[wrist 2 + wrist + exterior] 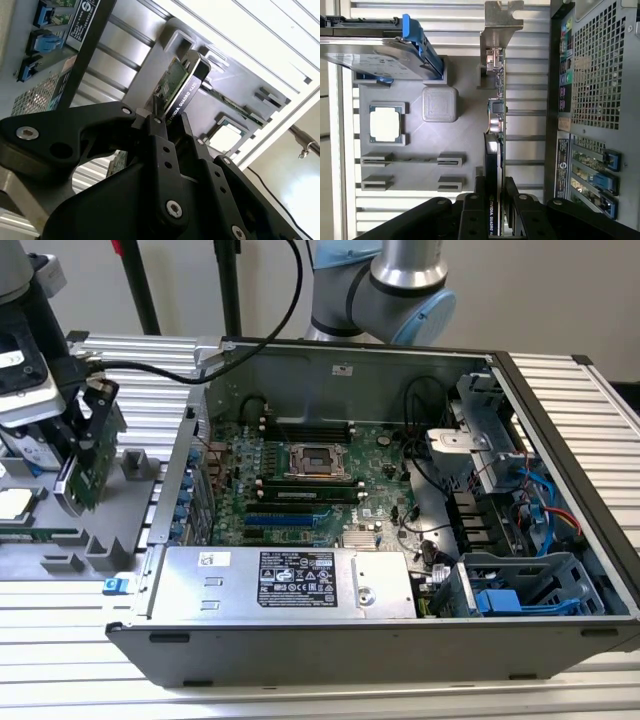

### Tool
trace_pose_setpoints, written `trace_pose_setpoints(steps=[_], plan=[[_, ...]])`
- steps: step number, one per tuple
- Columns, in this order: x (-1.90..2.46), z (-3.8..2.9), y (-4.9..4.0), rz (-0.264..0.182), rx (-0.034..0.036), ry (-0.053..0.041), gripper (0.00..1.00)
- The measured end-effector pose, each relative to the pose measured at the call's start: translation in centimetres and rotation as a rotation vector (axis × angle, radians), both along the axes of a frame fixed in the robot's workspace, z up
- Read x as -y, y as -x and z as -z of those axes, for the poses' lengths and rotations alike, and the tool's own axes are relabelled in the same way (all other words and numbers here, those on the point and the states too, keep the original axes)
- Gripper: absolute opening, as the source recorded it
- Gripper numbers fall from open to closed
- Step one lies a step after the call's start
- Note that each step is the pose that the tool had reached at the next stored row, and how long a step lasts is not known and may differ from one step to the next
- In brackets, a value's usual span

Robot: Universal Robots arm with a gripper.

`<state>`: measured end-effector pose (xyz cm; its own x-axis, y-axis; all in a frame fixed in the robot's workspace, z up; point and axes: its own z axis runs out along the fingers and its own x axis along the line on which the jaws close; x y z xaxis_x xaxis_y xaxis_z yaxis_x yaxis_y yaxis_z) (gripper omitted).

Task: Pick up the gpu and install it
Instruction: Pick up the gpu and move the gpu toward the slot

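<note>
Clamps the gpu (496,125) tight by both faces in the gripper (495,187). Holds it on edge over the grey tray (420,145), just outside the open computer case (400,650), at the exterior view's left.

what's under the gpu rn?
The gpu, gripped by the hand, is over the edge of the grey tray, with slatted table beside it. Whatever lies directly beneath is hidden by the card itself; contact with the tray can't be told.

In the first wrist view the black gripper (495,184) covers one end of the thin green gpu card (497,115). The grey arm (400,270) runs off the exterior view's top.
</note>
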<state>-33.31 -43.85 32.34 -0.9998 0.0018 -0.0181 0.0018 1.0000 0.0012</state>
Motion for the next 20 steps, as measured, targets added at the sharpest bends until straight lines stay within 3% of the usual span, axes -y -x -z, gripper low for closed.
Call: trace_pose_setpoints(steps=[20], plan=[[0.0, -1.56, 0.0, 0.0, 0.0, 0.0, 0.0]])
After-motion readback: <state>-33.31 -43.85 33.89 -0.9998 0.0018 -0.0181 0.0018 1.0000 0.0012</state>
